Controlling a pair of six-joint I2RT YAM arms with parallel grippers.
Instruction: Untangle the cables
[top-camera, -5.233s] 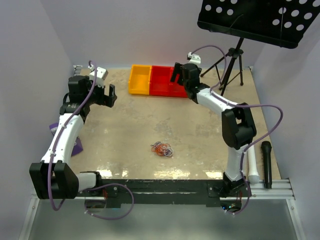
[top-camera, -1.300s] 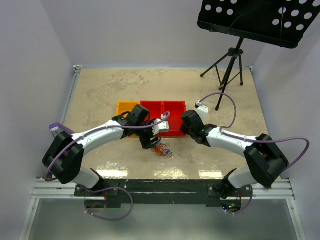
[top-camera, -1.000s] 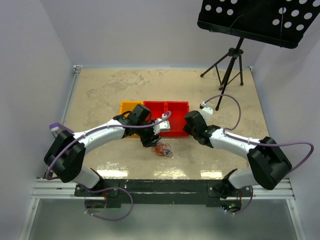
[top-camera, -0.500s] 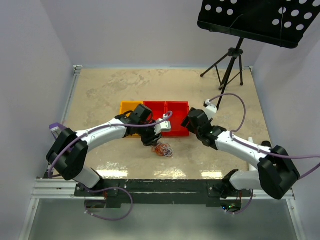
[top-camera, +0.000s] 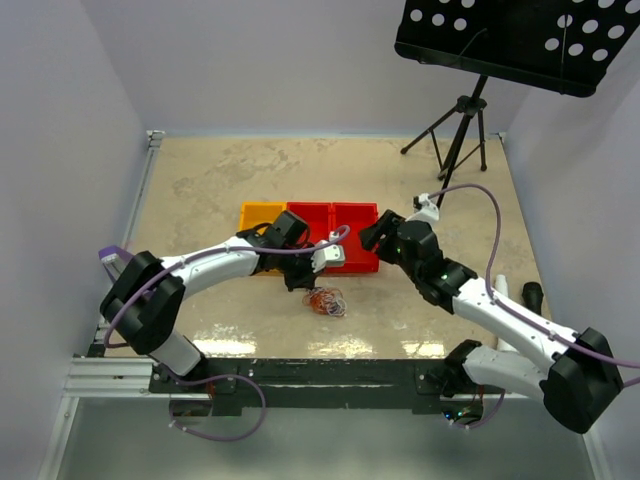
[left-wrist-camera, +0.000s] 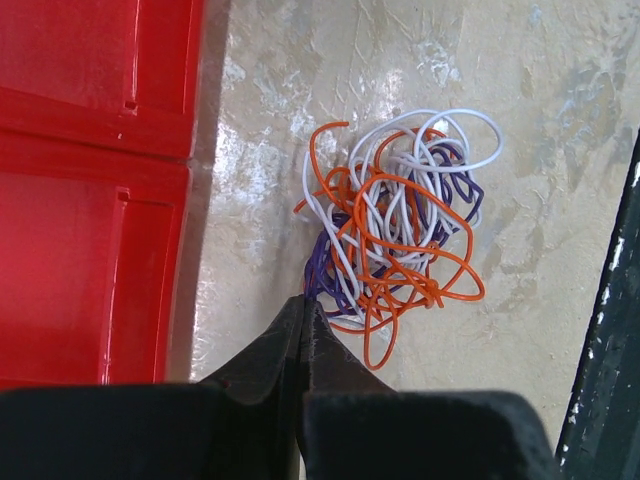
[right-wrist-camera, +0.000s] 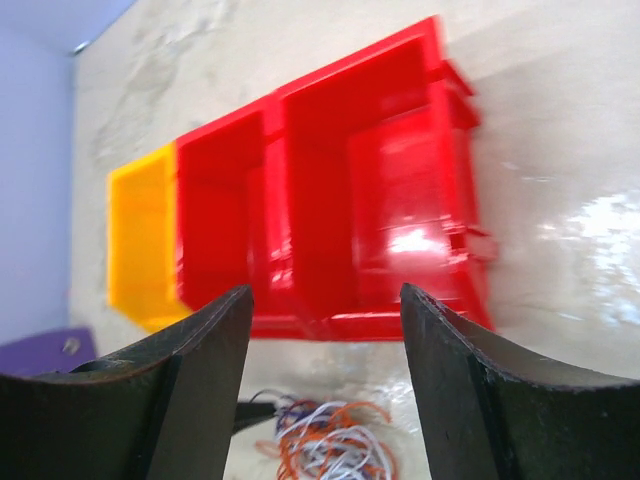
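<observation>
From above, the cables (top-camera: 325, 300) are seen lying as one small knot on the table (top-camera: 200, 190), just in front of the row of bins (top-camera: 345, 225), below its middle red compartment. The left gripper (top-camera: 300, 284) is lowered between that row's near wall and the knot. Its jaws, still parted half a second ago, have now been brought together. The right gripper (top-camera: 372, 236) is held at the row's right end, clear of the knot, and its arm has been swung outward over the last second. In the left wrist view the left gripper (left-wrist-camera: 305, 312) is shown with its tips pressed tight at the knot's bin-side edge. Purple and white strands of the cables (left-wrist-camera: 395, 235) run into those tips, so a strand appears to be nipped. The orange, white and purple loops remain heaped and interlaced. In the right wrist view the right gripper (right-wrist-camera: 325, 295) is seen spread wide with nothing held. The row of bins (right-wrist-camera: 370, 210) lies beyond its fingers, and the cables (right-wrist-camera: 330, 445) lie on the row's near side. The grasp is judged freshly made, with no strand drawn free yet, so the untangling is barely begun.
</observation>
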